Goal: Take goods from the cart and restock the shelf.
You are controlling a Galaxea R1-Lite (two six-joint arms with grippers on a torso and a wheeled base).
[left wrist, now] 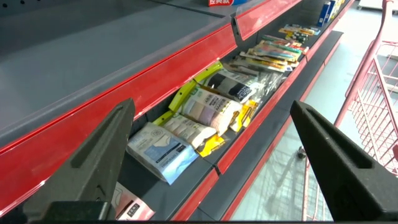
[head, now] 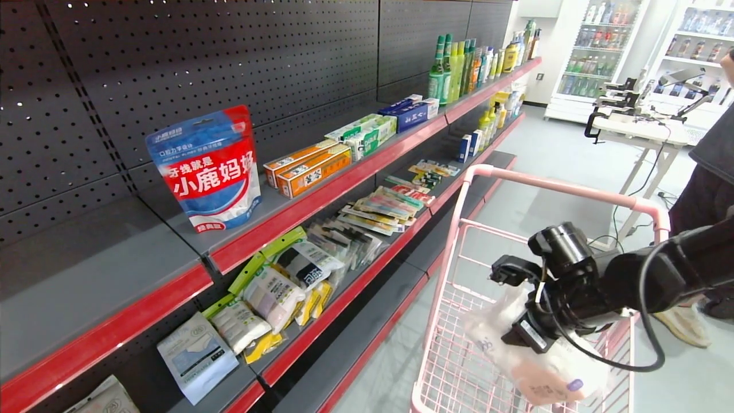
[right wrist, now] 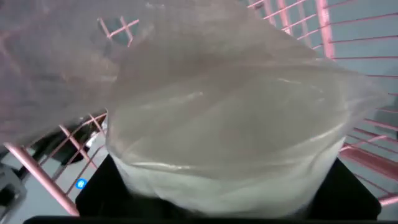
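Restock looks barely started. The right gripper point(head: 530, 341) is down in the pink wire cart point(head: 565, 189) at near right, fingers clamped on a clear plastic bag of pale goods point(head: 550, 373), which is not yet out of the cart. The left gripper point(left wrist: 211, 107) hangs empty, fingers spread wide, beside the grey red-edged shelf point(head: 103, 258) on the left. Lifting out, carrying and placing are all left.
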